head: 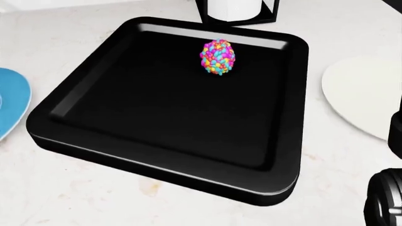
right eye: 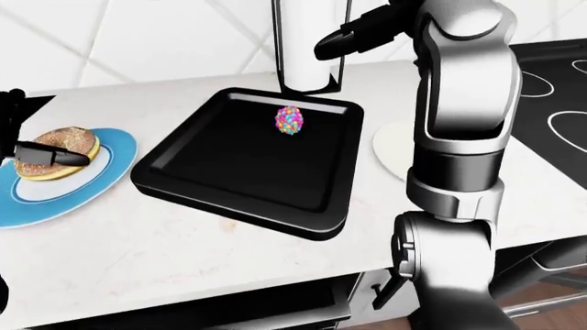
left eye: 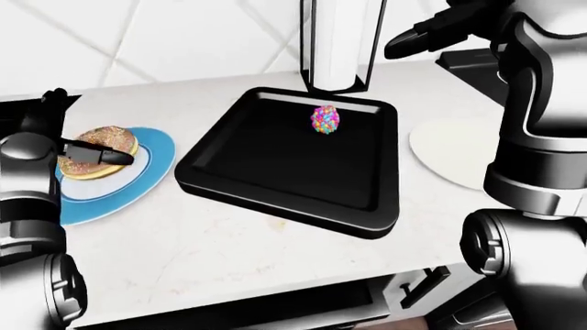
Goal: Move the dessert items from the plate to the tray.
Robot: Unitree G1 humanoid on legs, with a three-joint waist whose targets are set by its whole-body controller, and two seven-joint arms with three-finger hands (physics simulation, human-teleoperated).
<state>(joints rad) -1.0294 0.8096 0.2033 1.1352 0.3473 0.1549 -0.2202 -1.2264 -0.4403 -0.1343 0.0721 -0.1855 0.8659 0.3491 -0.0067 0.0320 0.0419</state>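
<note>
My head view gives me little beyond the black tray point(head: 81, 99), glossy with rounded corners and a raised rim, and the sprinkle-covered egg-shaped sweet point(head: 218, 57) sitting in its upper middle; a sliver of the blue plate point(head: 9, 106) shows at the left edge and part of a white plate point(head: 358, 94) at the right; neither hand appears there. The eye views open the scene out; in the left-eye view I see the donut point(left eye: 99, 151), golden with a speckled topping, lying on the blue plate at the left of the frame, well apart from the tray; a dark finger of my left hand point(left eye: 91, 152) lies across the donut's near side, though I cannot tell whether the fingers are closed on it, since most of the hand is hidden behind my own forearm. In the right-eye view my right hand point(right eye: 363, 31) hangs raised at the top of the frame, beside the white paper towel roll point(right eye: 307, 41) in its black holder, above and well clear of the tray; its dark fingers are spread and grip nothing. The counter point(right eye: 184, 240) is pale, faintly mottled stone; the stove point(right eye: 559, 89), black with ring marks, shows at the right of the right-eye view and, in part, at the upper right of the left-eye view.
</note>
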